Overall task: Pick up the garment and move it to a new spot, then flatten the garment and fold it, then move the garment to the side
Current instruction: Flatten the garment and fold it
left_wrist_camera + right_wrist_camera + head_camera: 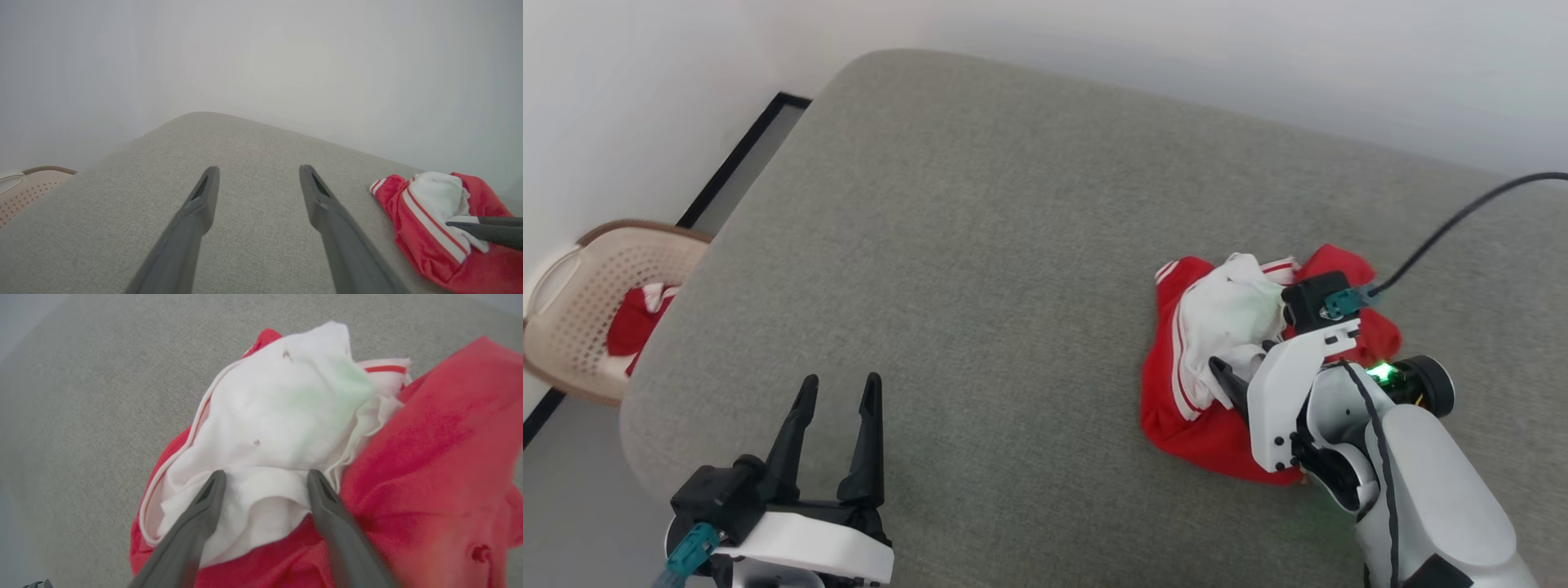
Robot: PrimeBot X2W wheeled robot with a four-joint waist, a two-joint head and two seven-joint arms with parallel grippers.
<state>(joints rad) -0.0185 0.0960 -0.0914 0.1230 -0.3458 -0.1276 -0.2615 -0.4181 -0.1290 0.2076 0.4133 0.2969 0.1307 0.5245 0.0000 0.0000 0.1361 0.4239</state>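
Here, at the far left, a beige perforated basket (568, 282) sits on the floor beside the grey padded surface (980, 245), with some red and white cloth (633, 327) lying in it. Next along, the left gripper (841, 380) hangs low over the near edge of the padded surface, its two dark fingers spread wide and nothing between them; the left wrist view shows bare grey fabric under it.

Well to the right lies the garment (1201, 425) – a crumpled heap, red around the outside with a white part and striped trim bunched on top. The right gripper (265, 475) is down on that heap, fingers wide apart and set either side of a white fold, gripping nothing. Whether the tips press into the cloth or just graze it is hard to tell. A black cable (1462, 216) trails off to the right edge.
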